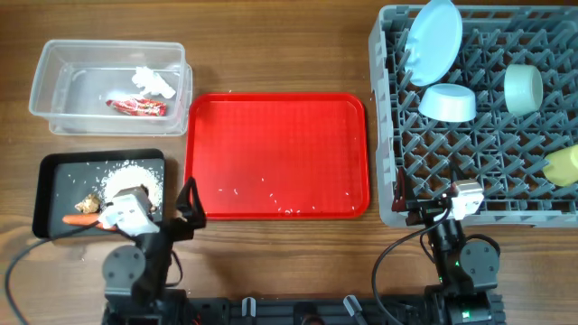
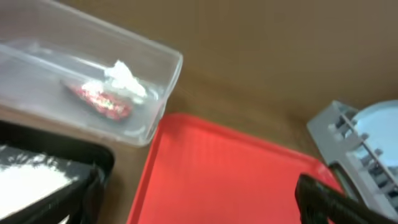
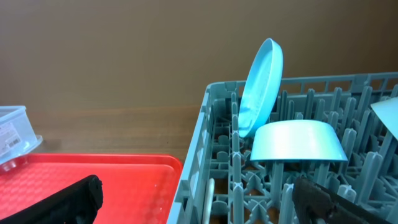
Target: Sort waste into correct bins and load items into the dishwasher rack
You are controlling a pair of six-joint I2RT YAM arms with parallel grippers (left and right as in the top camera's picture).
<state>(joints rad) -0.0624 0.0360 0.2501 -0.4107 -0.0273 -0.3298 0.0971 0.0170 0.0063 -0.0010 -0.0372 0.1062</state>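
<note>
The clear tub (image 1: 54,90) holds the red-and-silver wrapper (image 1: 135,107) and the white tissue (image 1: 152,81); both also show in the left wrist view, wrapper (image 2: 102,102) and tissue (image 2: 124,78). The black tray (image 1: 52,181) holds rice (image 1: 131,181), brown scraps (image 1: 88,204) and the carrot (image 1: 79,219). The grey rack (image 1: 388,135) holds the blue plate (image 1: 432,41) on edge, the upturned blue bowl (image 1: 447,102), the green bowl (image 1: 522,88) and the yellow cup (image 1: 562,165). The white spoon (image 3: 210,199) stands inside the rack's left wall. My left gripper (image 1: 188,206) and right gripper (image 1: 426,209) are open and empty.
The red serving tray (image 1: 275,153) lies between the bins and the rack with a few rice grains on it. Both arm bases stand at the table's front edge. Bare wood lies behind the red tray.
</note>
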